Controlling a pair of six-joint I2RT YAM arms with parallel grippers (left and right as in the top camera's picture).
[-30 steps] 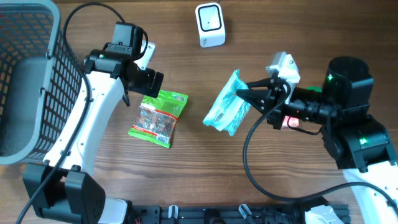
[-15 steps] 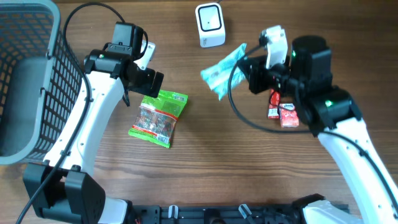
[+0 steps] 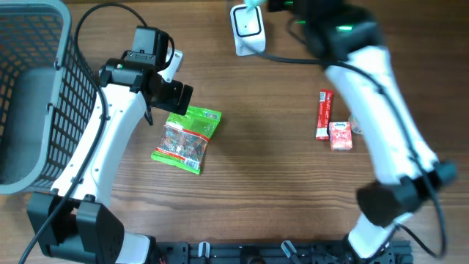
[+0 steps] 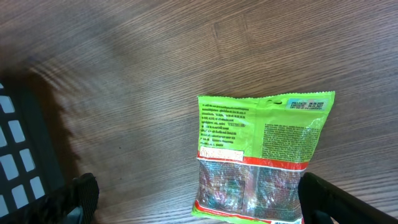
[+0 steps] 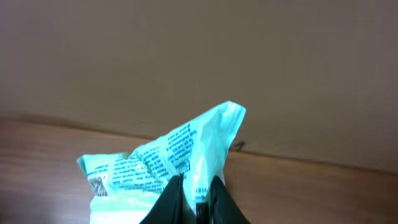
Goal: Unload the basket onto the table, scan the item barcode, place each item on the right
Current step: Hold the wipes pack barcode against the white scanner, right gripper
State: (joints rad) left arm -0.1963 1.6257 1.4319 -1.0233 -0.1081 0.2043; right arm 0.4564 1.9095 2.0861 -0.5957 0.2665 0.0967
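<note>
Held the teal packet point(image 5: 165, 165) clamped in the right claw point(image 5: 196, 193), close by the scanner point(image 3: 248, 29), long side slanting up from the fingers. Had the left claw point(image 3: 182, 95) wide apart near the green bag point(image 3: 187, 138), farther from the scanner.

Overhead looks straight down; left wrist closely views its green packet point(image 3: 187, 139).

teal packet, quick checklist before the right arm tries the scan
1. Grip on teal packet by right gripper: ok, pinched between the fingers.
2. Barcode facing the scanner: cannot tell, only print shows.
3. Packet lined up over scanner: cannot tell, it sits at the overhead view's top edge.
4. left gripper open above the green bag, away from scanner: ok.
5. red snack packs away from scanner: ok.
</note>
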